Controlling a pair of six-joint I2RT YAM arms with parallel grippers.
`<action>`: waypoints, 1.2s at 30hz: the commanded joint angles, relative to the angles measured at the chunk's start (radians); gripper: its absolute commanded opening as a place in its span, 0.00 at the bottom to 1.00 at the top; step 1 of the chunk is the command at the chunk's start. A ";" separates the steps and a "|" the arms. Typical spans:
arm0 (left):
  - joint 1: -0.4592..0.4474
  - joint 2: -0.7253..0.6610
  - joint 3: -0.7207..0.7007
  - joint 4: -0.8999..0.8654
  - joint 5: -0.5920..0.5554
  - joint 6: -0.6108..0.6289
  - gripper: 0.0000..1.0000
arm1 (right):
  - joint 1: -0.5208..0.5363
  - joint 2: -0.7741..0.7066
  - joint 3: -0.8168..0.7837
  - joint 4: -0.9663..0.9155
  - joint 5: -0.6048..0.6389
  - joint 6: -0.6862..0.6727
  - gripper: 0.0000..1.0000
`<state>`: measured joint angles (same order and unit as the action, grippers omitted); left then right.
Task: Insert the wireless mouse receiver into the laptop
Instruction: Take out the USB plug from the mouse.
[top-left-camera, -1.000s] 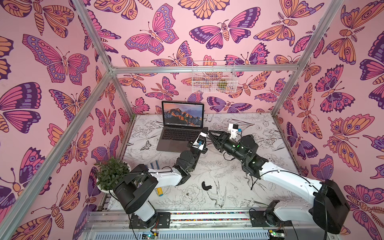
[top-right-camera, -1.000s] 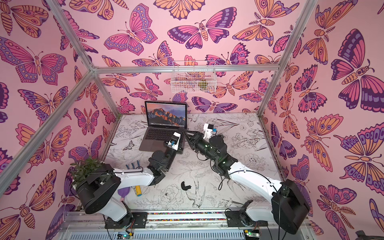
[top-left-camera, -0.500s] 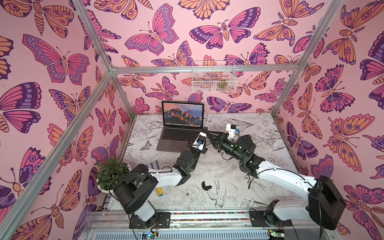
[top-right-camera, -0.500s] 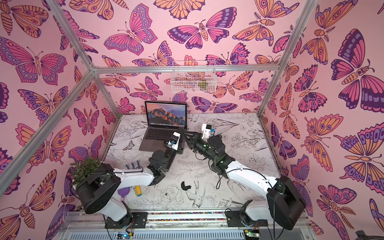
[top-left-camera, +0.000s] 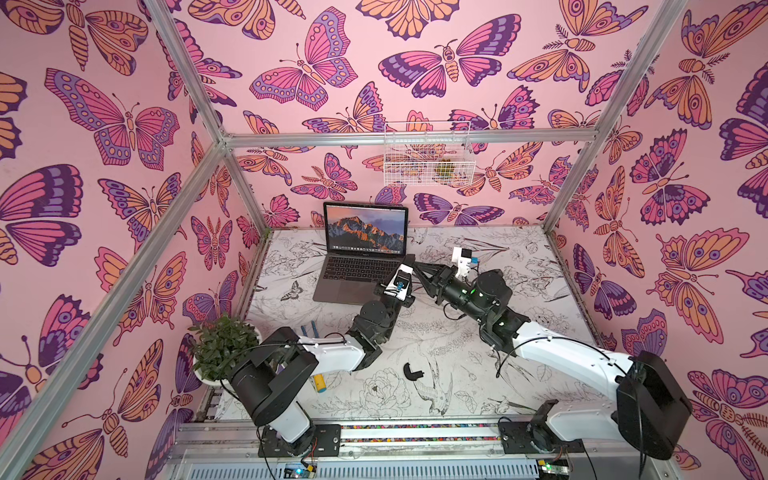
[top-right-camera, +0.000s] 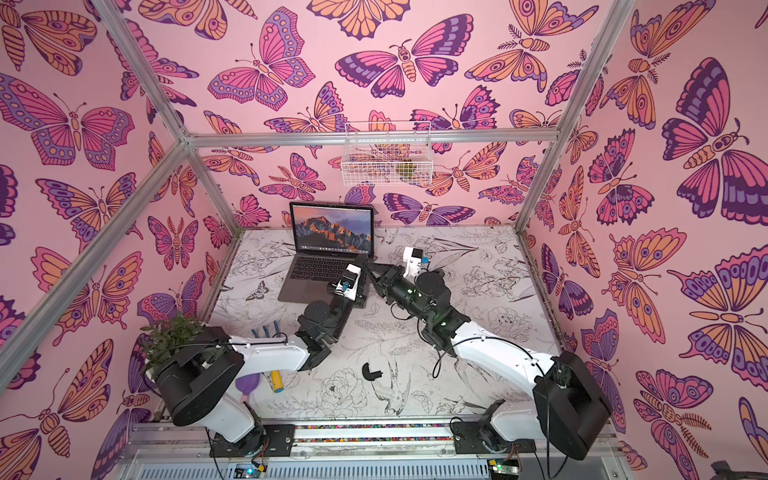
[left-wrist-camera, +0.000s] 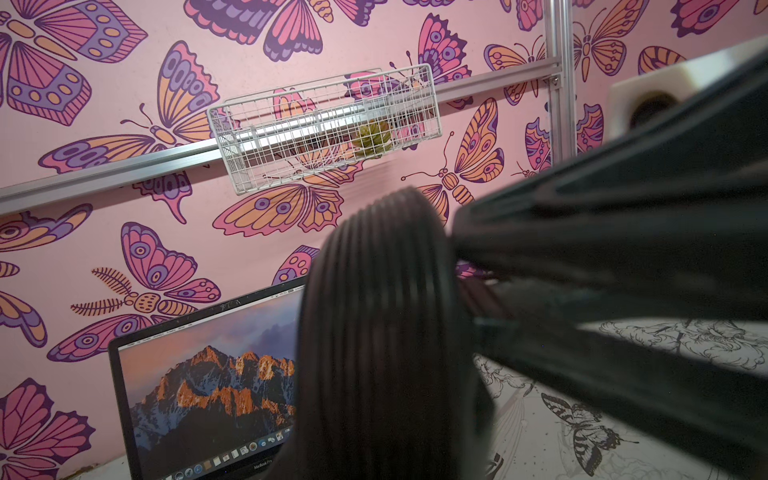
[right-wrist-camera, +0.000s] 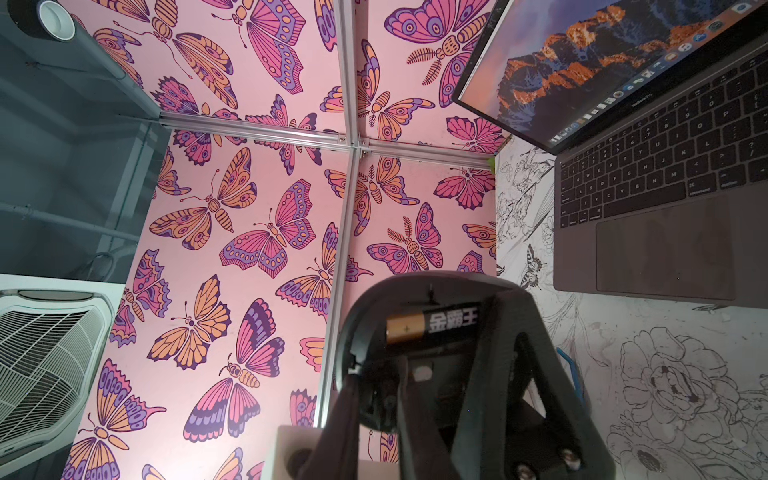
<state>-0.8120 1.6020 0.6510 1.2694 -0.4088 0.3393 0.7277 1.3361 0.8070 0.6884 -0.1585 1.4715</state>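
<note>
Left hand (top-left-camera: 408, 262) pinches one mouse (right-wrist-camera: 415, 299) with one battery (right-wrist-camera: 432, 326) beside one laptop (top-left-camera: 357, 270); cannot tell for right hand (top-left-camera: 419, 269).

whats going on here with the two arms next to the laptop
The left gripper holds the mouse up beside the laptop, with its underside open and the battery showing. The right gripper reaches into that open compartment, presumably after the wireless mouse receiver, which I cannot make out. The curved black cover lies on the table.
</note>
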 joint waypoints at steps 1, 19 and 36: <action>-0.022 0.027 0.006 0.005 0.074 0.043 0.00 | 0.027 0.018 0.061 0.105 -0.059 -0.005 0.19; -0.058 0.061 0.027 0.036 0.073 0.111 0.00 | 0.045 0.061 0.086 0.126 -0.058 0.037 0.16; -0.035 0.044 0.052 0.048 -0.133 0.093 0.00 | 0.043 -0.032 -0.007 0.021 0.064 0.004 0.00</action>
<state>-0.8368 1.6348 0.6750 1.3525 -0.5140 0.4000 0.7490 1.3445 0.8127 0.7219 -0.1070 1.4982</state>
